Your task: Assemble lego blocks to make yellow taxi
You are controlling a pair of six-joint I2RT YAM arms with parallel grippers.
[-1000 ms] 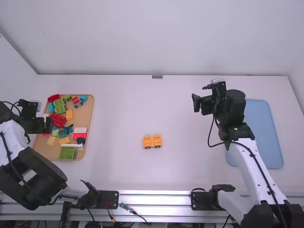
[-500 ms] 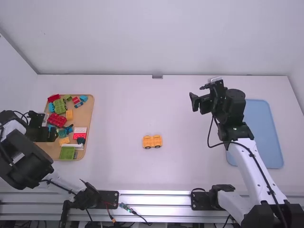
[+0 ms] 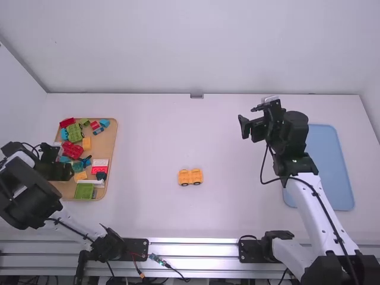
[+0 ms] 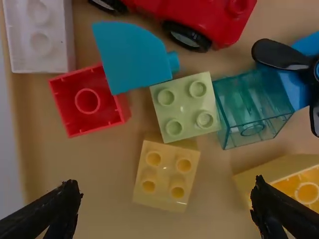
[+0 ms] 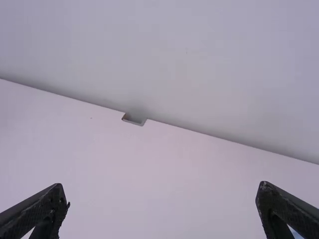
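Over the near left part of the wooden tray is my left gripper (image 3: 70,172). In the left wrist view my left gripper (image 4: 167,199) is open, with a pale yellow four-stud block (image 4: 166,174) lying between and beyond its fingers. An orange-yellow block (image 4: 294,181) lies by the right-hand finger. The orange-yellow car piece with black wheels (image 3: 190,177) stands alone at the middle of the table. High over the table's right side, my right gripper (image 3: 244,127) is held; in the right wrist view the right gripper (image 5: 163,199) is open and empty.
The tray (image 3: 111,139) holds several other blocks, among them a red car piece (image 4: 199,17), a light green block (image 4: 185,107), a clear teal block (image 4: 254,107) and a blue curved piece (image 4: 130,55). A blue tray (image 3: 329,166) lies under and beside the right arm.
My left gripper has moved from the tray's left edge toward the camera and rightward, over the tray's near left part. The right arm has shifted only slightly; the car piece has stayed put.
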